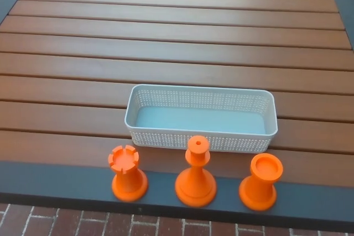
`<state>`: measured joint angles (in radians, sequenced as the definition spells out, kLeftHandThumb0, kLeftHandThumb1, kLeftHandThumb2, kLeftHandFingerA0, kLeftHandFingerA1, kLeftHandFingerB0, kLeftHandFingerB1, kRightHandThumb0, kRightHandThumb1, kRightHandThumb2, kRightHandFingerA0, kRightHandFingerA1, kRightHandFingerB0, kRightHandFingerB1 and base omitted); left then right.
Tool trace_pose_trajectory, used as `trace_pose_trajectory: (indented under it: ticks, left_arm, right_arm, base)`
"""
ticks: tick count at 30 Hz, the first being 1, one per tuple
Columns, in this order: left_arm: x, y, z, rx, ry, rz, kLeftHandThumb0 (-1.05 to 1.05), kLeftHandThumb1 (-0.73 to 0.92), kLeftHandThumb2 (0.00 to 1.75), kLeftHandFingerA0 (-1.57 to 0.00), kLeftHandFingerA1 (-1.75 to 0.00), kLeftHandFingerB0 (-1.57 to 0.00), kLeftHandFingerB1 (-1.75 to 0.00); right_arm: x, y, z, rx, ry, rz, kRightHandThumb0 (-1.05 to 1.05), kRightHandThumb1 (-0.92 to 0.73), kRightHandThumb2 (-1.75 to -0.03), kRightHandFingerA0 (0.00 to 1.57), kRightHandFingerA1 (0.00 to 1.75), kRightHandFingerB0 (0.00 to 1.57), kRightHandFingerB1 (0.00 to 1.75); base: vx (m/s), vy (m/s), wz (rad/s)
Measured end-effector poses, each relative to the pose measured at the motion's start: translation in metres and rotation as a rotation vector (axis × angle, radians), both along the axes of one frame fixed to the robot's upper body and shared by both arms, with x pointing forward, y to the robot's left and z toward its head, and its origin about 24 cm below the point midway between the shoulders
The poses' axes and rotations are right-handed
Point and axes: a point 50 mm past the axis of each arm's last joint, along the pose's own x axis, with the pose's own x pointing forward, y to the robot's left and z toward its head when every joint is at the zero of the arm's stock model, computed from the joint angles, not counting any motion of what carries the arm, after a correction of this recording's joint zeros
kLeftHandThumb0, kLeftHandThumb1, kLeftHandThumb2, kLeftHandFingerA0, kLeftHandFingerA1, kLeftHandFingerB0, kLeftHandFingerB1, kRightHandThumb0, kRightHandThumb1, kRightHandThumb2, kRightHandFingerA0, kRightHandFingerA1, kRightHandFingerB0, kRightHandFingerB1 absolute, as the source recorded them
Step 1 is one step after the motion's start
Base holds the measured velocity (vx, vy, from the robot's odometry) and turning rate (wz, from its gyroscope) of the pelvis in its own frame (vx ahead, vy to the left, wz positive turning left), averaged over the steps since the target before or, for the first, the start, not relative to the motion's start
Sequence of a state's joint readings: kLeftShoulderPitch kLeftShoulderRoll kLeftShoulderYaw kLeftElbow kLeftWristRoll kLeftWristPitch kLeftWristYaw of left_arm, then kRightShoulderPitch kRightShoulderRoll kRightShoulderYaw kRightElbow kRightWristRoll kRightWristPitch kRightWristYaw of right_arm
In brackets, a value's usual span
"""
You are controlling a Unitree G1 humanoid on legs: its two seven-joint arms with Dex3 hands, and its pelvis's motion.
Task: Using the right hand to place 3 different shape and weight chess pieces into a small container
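nearest you: 3 orange chess pcs upright on table's dark front edge — rook (129, 174) left, pawn-like pc (196, 173) mid, flat-topped pc (260, 182) right. white perforated basket (200, 137) just behind, empty. both hands out of view, finger state can't tell.

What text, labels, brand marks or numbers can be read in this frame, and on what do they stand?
None: no readable text, label, brand or number shows.
The white basket is plain perforated plastic.
The three orange chess pieces, left, middle and right, bear no markings.
The slatted wooden table is unmarked too.
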<state>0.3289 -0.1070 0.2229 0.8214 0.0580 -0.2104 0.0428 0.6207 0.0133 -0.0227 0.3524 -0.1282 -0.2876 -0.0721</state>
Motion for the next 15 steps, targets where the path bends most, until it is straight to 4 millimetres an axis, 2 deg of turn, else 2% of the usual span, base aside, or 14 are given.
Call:
trace_pose_trajectory:
  ticks: [1,2,5,6,8,9,10,11,12,13,14,15]
  left_arm:
    - [-0.001,0.000,0.000,-0.002,-0.004,0.021,-0.06,0.50,1.18,-1.05,-1.31,-0.99,-1.01]
    - [-0.002,0.000,0.000,-0.003,-0.010,0.041,-0.07,0.52,1.17,-1.07,-1.31,-0.98,-1.01]
    - [-0.004,0.001,0.001,-0.004,-0.021,0.071,-0.08,0.51,1.17,-1.07,-1.30,-0.98,-1.00]
    - [-0.004,0.001,0.001,-0.004,-0.021,0.071,-0.08,0.52,1.13,-1.09,-1.28,-0.98,-0.99]
    - [-0.006,0.001,0.001,-0.009,-0.027,0.095,-0.08,0.52,1.13,-1.09,-1.28,-0.98,-0.99]
    - [-0.007,0.001,0.001,-0.010,-0.027,0.102,-0.07,0.52,1.12,-1.08,-1.29,-0.97,-0.98]
    - [-0.007,0.001,0.001,-0.012,-0.027,0.110,-0.07,0.52,1.12,-1.08,-1.29,-0.97,-0.98]
    - [-0.007,0.000,0.000,-0.014,-0.027,0.114,-0.07,0.52,1.11,-1.08,-1.29,-0.97,-0.98]
    - [-0.008,0.000,0.000,-0.016,-0.028,0.118,-0.08,0.53,1.11,-1.06,-1.28,-0.97,-0.99]
    - [-0.008,0.000,0.000,-0.016,-0.028,0.118,-0.08,0.53,1.11,-1.06,-1.28,-0.97,-0.99]
    - [-0.008,-0.002,0.000,-0.021,-0.028,0.123,-0.08,0.53,1.11,-1.06,-1.28,-0.97,-0.99]
    - [-0.007,-0.002,0.000,-0.022,-0.029,0.124,-0.07,0.53,1.12,-1.04,-1.27,-0.97,-0.98]
  right_arm:
    - [0.000,0.001,0.003,-0.001,-0.022,-0.006,-0.11,-0.52,-1.03,1.03,1.05,0.91,0.90]
    - [0.000,0.002,0.006,-0.004,-0.046,-0.017,-0.12,-0.65,-0.81,0.89,0.89,0.79,0.70]
    - [-0.002,0.006,0.014,-0.011,-0.103,-0.054,-0.13,-0.68,-0.72,0.82,0.79,0.74,0.62]
    - [-0.002,0.006,0.014,-0.011,-0.103,-0.054,-0.26,-0.70,-0.62,0.70,0.72,0.59,0.44]
    - [-0.005,0.012,0.023,-0.024,-0.163,-0.099,-0.26,-0.70,-0.62,0.70,0.72,0.59,0.44]
    - [-0.006,0.014,0.025,-0.025,-0.180,-0.115,-0.30,-0.66,-0.60,0.60,0.71,0.48,0.41]
    - [-0.008,0.017,0.028,-0.023,-0.199,-0.134,-0.30,-0.66,-0.60,0.60,0.71,0.48,0.41]
    - [-0.010,0.020,0.031,-0.018,-0.217,-0.151,-0.33,-0.58,-0.58,0.41,0.58,0.35,0.32]
    - [-0.011,0.024,0.036,-0.012,-0.239,-0.166,-0.55,-0.41,-0.72,0.15,0.52,0.06,0.35]
    - [-0.011,0.024,0.036,-0.012,-0.239,-0.166,-0.55,-0.41,-0.72,0.15,0.52,0.06,0.35]
    - [-0.013,0.032,0.044,0.004,-0.283,-0.177,-0.55,-0.41,-0.72,0.15,0.52,0.06,0.35]
    - [-0.013,0.034,0.048,0.006,-0.299,-0.173,-0.58,-0.51,-0.61,0.09,0.42,0.06,0.19]
  base:
    - [0.00,0.000,0.00]
    - [0.00,0.000,0.00]
    - [0.00,0.000,0.00]
    - [0.00,0.000,0.00]
    - [0.00,0.000,0.00]
    - [0.00,0.000,0.00]
    - [0.00,0.000,0.00]
    - [0.00,0.000,0.00]
    - [0.00,0.000,0.00]
    - [0.00,0.000,0.00]
    - [0.00,0.000,0.00]
    - [0.00,0.000,0.00]
